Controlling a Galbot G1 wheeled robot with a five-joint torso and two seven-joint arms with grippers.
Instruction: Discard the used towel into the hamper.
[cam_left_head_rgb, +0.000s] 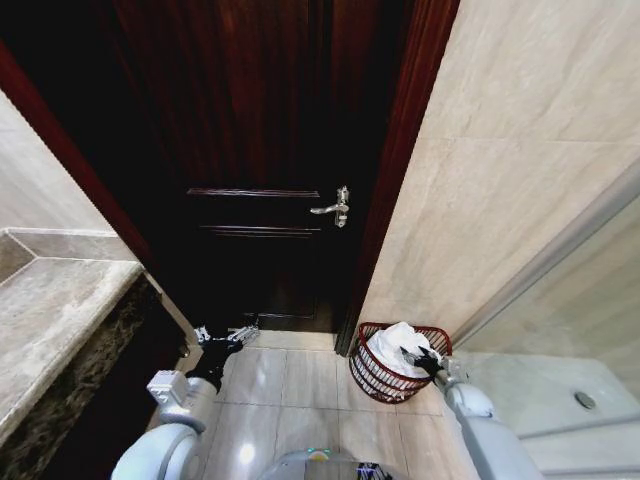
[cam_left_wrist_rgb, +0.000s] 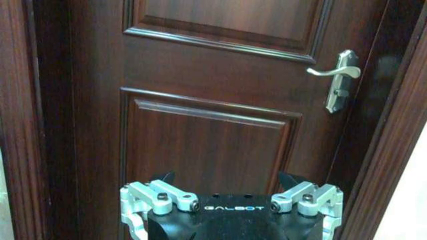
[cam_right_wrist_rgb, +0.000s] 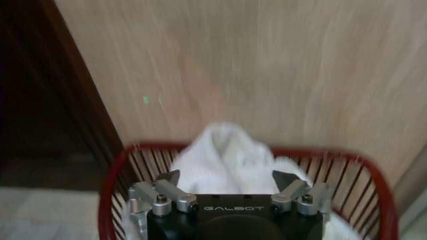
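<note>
Now, your right gripper (cam_left_head_rgb: 419, 355) hangs over the hamper (cam_left_head_rgb: 372, 377) at lower right of frame, fingers apart, still at the crumpled white towel (cam_left_head_rgb: 394, 347) heaped inside the red slatted basket. Your left gripper (cam_left_head_rgb: 228, 334), fingers apart, faces the dark panelled door (cam_left_head_rgb: 260, 150).

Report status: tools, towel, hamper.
Right tool open over the hamper, still at the towel. Towel heaped in hamper, white, poking above rim. Left tool open, idle, facing the door. Nothing obstructing.
</note>
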